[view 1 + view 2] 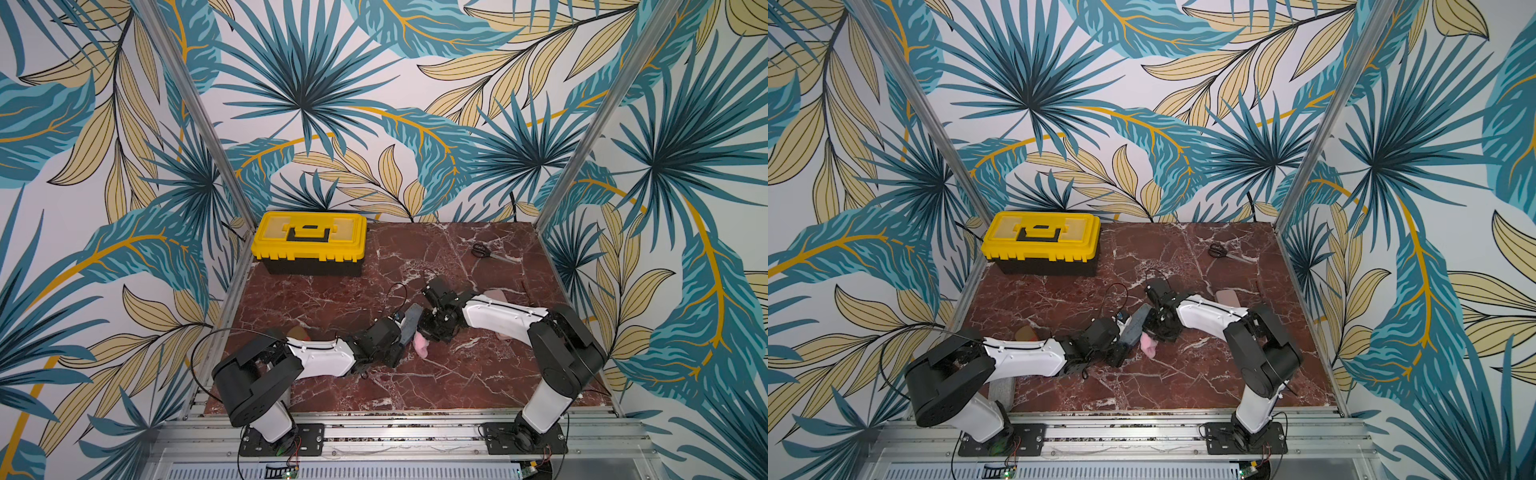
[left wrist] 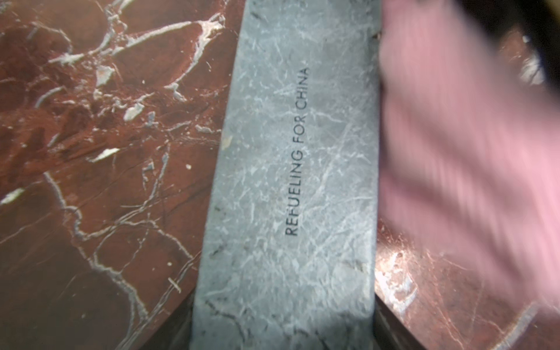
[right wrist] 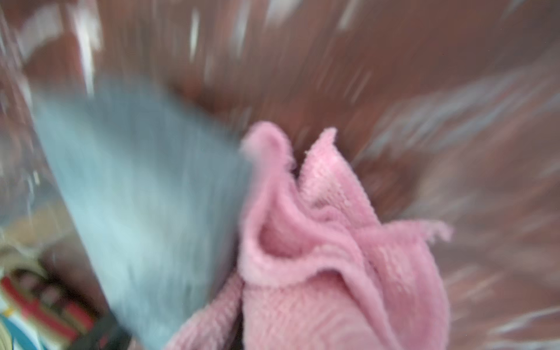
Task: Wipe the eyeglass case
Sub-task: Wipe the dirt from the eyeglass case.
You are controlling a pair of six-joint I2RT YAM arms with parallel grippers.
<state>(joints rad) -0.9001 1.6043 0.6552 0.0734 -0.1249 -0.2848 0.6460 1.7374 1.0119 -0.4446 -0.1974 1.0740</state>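
Observation:
The eyeglass case is a long grey slab printed "REFUELING FOR CHINA". My left gripper is shut on its near end, a dark finger showing at each side. In both top views the case sticks out of the left gripper over the middle of the table. My right gripper is shut on a pink cloth, which bunches against the case's long edge. The cloth hangs below that gripper. The right wrist view is smeared by motion.
A yellow toolbox stands at the back left of the red marble table. Black scissors lie at the back right. A pale pink object lies behind the right arm, and an orange-brown one behind the left arm.

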